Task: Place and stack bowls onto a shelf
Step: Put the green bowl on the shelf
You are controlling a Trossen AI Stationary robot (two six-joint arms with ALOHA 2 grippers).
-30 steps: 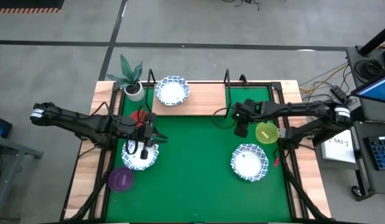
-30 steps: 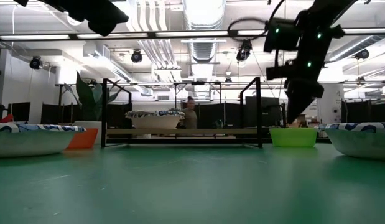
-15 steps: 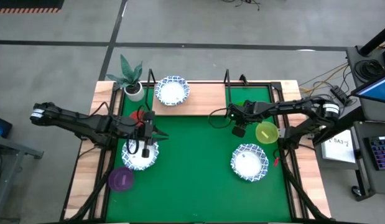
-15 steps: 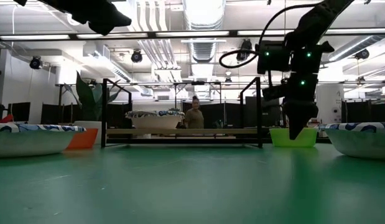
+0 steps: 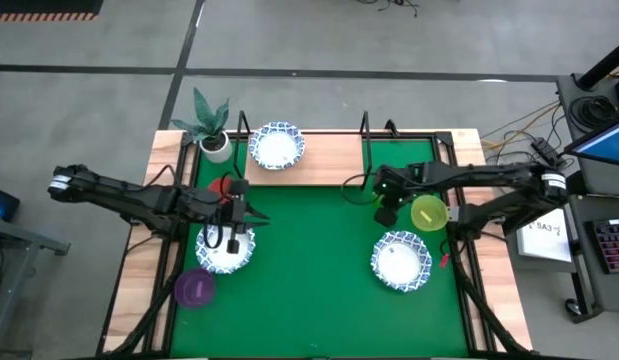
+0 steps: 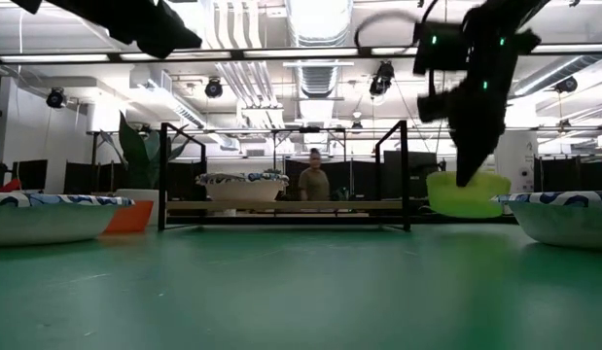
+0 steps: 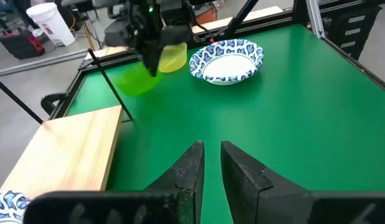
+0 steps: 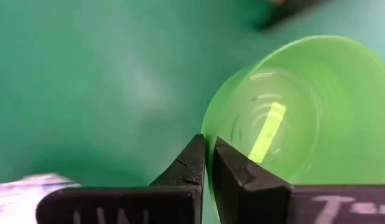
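Three blue-patterned bowls show from above: one (image 5: 277, 146) on the shelf (image 5: 329, 160), a light-wood board in a black frame along the far edge of the table; one (image 5: 225, 249) on the green mat (image 5: 319, 270) near its left edge; and one (image 5: 401, 260) on the mat toward its right edge. The right gripper (image 5: 387, 214) is pinched shut on the rim of the yellow-green bowl (image 5: 429, 213); in the right wrist view its fingers (image 8: 193, 163) close on the near edge of that bowl (image 8: 298, 118). In the low view the bowl (image 6: 467, 193) hangs tilted, clear of the mat, just beside the right patterned bowl (image 6: 563, 216). The left gripper (image 5: 230, 240) hovers over the left patterned bowl, its jaws nearly together with only a narrow gap and nothing between them in the left wrist view (image 7: 208, 163). A red bowl (image 5: 223, 186) sits just behind it on the mat, and a purple bowl (image 5: 196, 288) lies near the mat's front left corner. A small potted plant (image 5: 213, 130) stands at the table's far left corner. A person (image 6: 313, 181) stands in the room beyond the shelf.
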